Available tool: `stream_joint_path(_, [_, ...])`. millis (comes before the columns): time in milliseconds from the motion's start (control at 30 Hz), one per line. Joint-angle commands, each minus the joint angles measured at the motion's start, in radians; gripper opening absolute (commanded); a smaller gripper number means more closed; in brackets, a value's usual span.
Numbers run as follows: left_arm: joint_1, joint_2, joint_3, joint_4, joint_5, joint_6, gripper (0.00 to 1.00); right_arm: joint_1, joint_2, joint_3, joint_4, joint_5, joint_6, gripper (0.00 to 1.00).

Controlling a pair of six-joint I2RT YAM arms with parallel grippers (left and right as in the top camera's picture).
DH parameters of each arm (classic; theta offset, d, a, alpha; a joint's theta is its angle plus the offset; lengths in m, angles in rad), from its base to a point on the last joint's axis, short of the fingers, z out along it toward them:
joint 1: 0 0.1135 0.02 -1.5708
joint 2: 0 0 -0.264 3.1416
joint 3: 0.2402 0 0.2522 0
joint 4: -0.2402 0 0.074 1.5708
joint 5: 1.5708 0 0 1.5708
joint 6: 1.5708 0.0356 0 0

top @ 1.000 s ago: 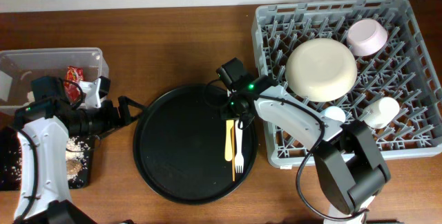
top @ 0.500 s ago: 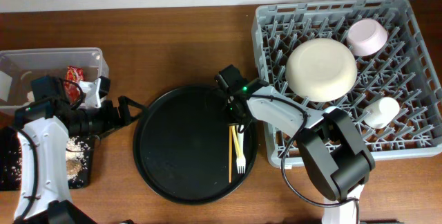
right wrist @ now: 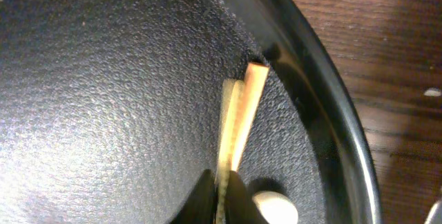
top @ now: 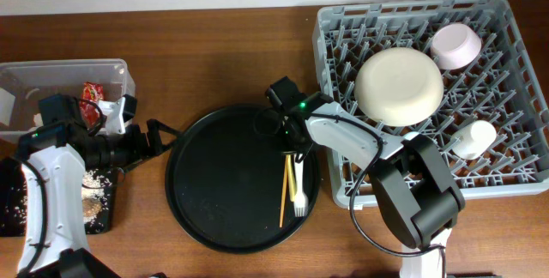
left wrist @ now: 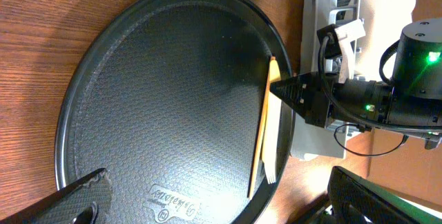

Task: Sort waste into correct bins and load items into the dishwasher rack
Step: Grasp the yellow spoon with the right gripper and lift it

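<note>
Getting bright, even light from above across the bench (top: 214, 63), throwing only soft, short shadows beside the dishwasher rack (top: 343, 196) and the round black tray (top: 223, 192). Flattening detail on the pale large cream plate (top: 399, 85). Picking up a dull grey sheen on the tray's pebbled floor in the left wrist view, with a green lamp (left wrist: 434, 57) glowing at the right edge. Blurring the right tool (right wrist: 222, 196) at the bottom of the right wrist view, rendering the thin yellow utensil (right wrist: 238, 120) fairly sharp.
</note>
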Motion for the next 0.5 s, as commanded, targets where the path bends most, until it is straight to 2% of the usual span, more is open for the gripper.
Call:
stream_joint_path(0, [0.005, 0.003, 0.012, -0.001, 0.006, 0.003, 0.99, 0.004, -0.005, 0.024, -0.007, -0.003, -0.002, 0.04])
stream_joint_path(167, [0.005, 0.003, 0.012, -0.001, 0.006, 0.003, 1.0, 0.004, -0.006, 0.025, -0.001, -0.027, -0.003, 0.04])
stream_joint_path(267, [0.005, 0.003, 0.012, -0.001, 0.006, 0.003, 1.0, -0.003, -0.027, 0.1, -0.015, -0.1, -0.038, 0.04])
stream_joint_path(333, [0.005, 0.003, 0.012, -0.001, 0.006, 0.003, 1.0, -0.011, -0.051, 0.204, -0.066, -0.12, -0.068, 0.04])
stream_joint_path(467, [0.005, 0.003, 0.012, -0.001, 0.006, 0.003, 1.0, -0.063, -0.077, 0.409, -0.296, -0.116, -0.172, 0.04])
